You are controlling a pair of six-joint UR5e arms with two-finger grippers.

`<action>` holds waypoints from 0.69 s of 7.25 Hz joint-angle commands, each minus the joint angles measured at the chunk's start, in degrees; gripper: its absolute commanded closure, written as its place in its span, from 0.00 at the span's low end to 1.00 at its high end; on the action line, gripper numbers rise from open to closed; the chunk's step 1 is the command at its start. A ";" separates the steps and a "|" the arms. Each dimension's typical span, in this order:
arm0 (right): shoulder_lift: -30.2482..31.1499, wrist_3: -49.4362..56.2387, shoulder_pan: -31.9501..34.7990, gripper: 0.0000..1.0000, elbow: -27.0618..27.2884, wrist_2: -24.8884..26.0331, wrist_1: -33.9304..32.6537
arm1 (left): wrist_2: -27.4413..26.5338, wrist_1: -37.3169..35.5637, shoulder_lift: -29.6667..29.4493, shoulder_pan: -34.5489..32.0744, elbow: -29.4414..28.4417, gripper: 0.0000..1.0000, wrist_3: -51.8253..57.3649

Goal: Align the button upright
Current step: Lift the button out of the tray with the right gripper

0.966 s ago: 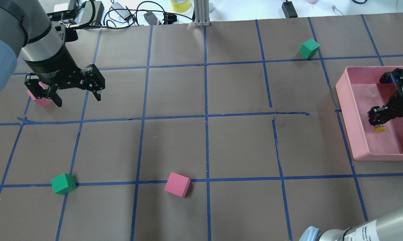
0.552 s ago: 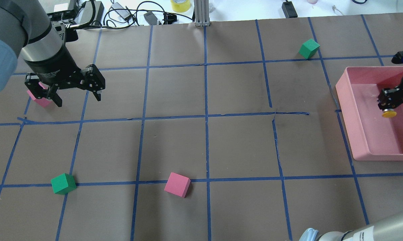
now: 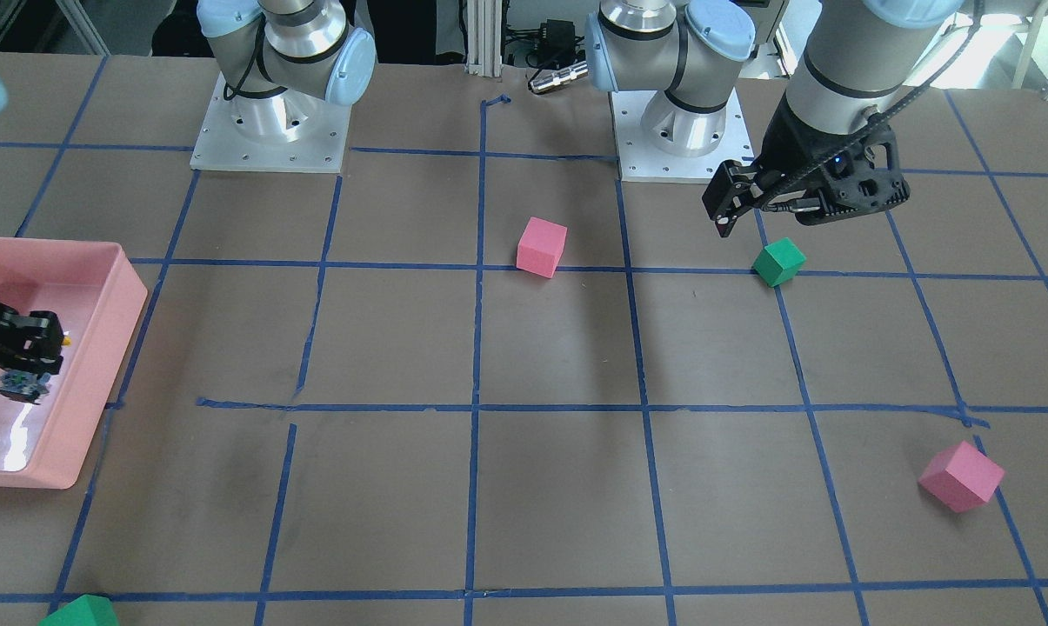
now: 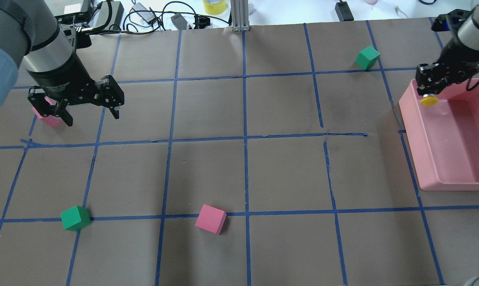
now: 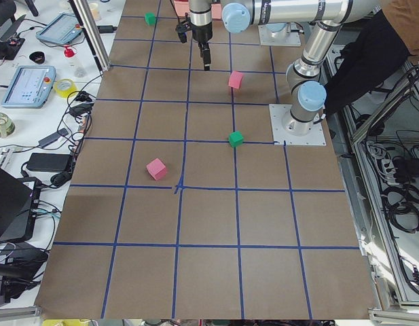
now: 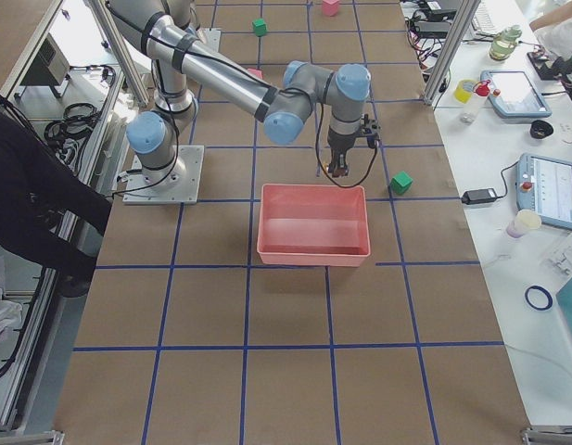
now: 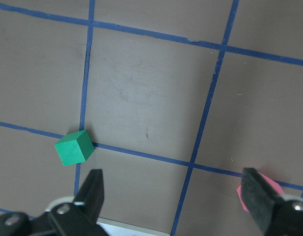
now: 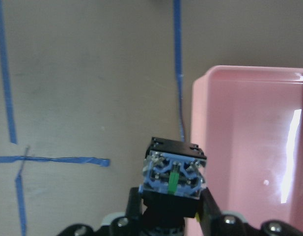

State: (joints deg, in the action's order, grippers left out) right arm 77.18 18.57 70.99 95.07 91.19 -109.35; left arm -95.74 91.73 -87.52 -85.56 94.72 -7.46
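The pink tray [image 4: 450, 185] has its corner just below our right gripper [image 4: 429, 90]. Our left gripper [image 4: 92, 119] hangs spread and empty. The right one pinches the button [image 4: 429, 100] sideways, with the yellow cap jutting beside the fingers. We judge that the wrist should turn base-down before lowering and releasing gently.

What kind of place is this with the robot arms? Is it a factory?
Most likely a robot testing lab, not a factory. Two robot arms are bolted to a table marked with a blue tape grid, and the bench beside it holds tablets, cables and tape rolls.
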 commanded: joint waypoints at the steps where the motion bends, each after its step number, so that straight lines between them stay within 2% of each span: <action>1: -0.36 -16.47 13.05 1.00 0.20 -0.31 -0.07 | -0.23 0.47 0.25 -0.05 -0.06 0.00 0.08; 2: -2.28 -21.25 19.64 1.00 0.12 -0.39 -0.95 | -0.15 0.73 0.51 -0.05 -0.14 0.00 0.08; 3: -5.95 -25.91 25.45 1.00 0.12 -0.92 -7.31 | 0.03 0.04 -0.01 -0.13 0.03 0.00 0.16; 4: -7.64 -28.39 31.34 1.00 0.64 -1.18 -11.02 | 0.20 -0.67 -0.45 -0.14 0.12 0.00 0.34; 5: -10.18 -27.72 34.70 1.00 0.64 -1.19 -11.93 | 0.55 -1.28 -0.54 -0.31 0.03 0.00 0.78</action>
State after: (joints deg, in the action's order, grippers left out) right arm 69.92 -8.05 100.35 95.54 90.14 -118.67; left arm -95.53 91.18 -87.82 -85.74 94.75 -7.07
